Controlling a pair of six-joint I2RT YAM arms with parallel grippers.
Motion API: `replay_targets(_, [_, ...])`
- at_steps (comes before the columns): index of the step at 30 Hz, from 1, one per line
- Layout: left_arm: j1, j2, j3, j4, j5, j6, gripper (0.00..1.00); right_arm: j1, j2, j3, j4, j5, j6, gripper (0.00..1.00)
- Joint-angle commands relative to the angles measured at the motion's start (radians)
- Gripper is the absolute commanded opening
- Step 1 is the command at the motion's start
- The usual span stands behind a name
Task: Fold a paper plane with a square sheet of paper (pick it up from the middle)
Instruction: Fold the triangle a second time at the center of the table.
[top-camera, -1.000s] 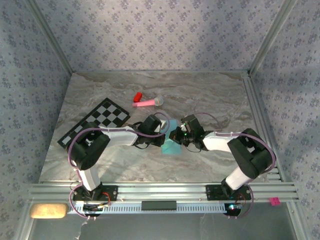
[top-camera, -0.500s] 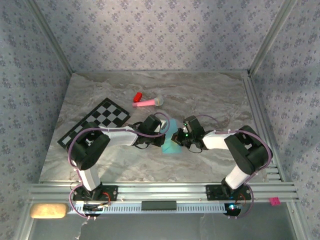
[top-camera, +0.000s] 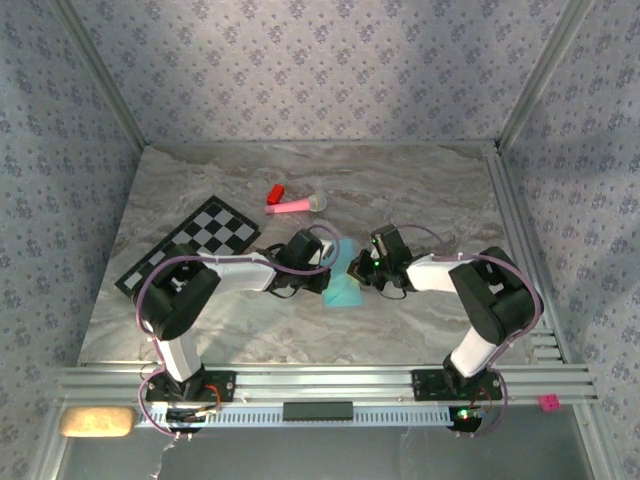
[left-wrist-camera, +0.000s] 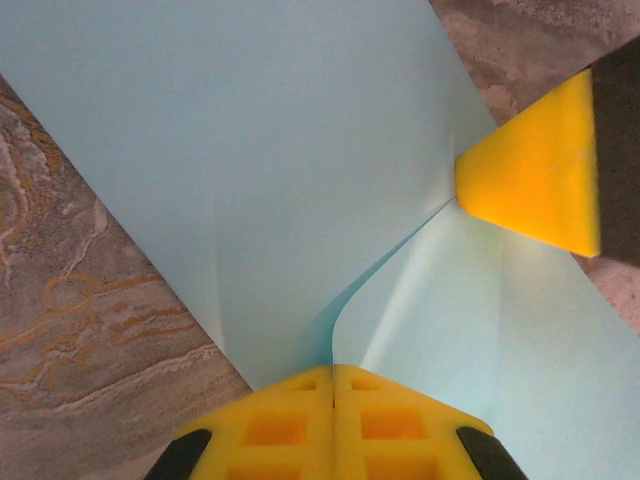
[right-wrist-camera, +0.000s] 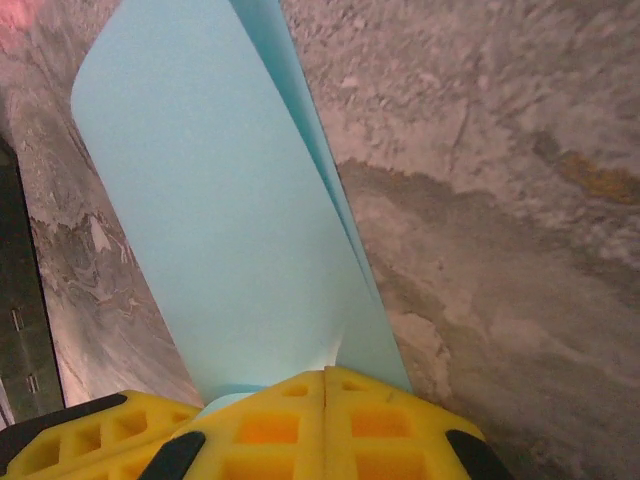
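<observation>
Between left gripper (left-wrist-camera: 333, 372) and right gripper (right-wrist-camera: 325, 378), sheet of paper (left-wrist-camera: 250, 150) is clamped by the left and pressed by the right, mid-fold; edges likely to be aligned next.

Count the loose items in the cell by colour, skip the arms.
Light blue: 1, the paper sheet
Black and white: 1, the checkered mat
Pink: 1, the stick toy
Red: 1, the small block
Total: 4

Left pincer (left-wrist-camera: 333, 370), right pincer (right-wrist-camera: 325, 374) closed
</observation>
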Motion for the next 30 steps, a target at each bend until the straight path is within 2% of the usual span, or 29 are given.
replay_targets(1, [0.007, 0.016, -0.023, -0.087, -0.025, 0.017, 0.04, -0.007, 0.027, -0.050, -0.058, 0.081, 0.019, 0.02])
replay_targets(7, [0.007, 0.019, -0.023, -0.094, -0.027, 0.020, 0.04, -0.025, -0.007, -0.063, -0.058, 0.107, 0.027, 0.03])
replay_targets(11, [0.007, 0.020, -0.025, -0.092, -0.028, 0.024, 0.04, -0.040, -0.062, -0.086, 0.034, 0.102, 0.023, 0.05])
replay_targets(15, [0.007, 0.020, -0.028, -0.085, -0.028, 0.020, 0.04, 0.004, -0.148, -0.010, -0.110, 0.163, -0.088, 0.06])
replay_targets(17, [0.007, 0.021, -0.023, -0.086, -0.026, 0.020, 0.04, 0.023, -0.162, 0.004, -0.106, 0.129, -0.117, 0.07])
replay_targets(23, [0.007, 0.021, -0.023, -0.088, -0.028, 0.023, 0.04, 0.058, -0.096, 0.005, -0.023, 0.015, -0.049, 0.05])
replay_targets(30, [0.007, 0.023, -0.026, -0.085, -0.026, 0.023, 0.04, 0.079, 0.003, 0.005, 0.042, -0.045, -0.011, 0.03])
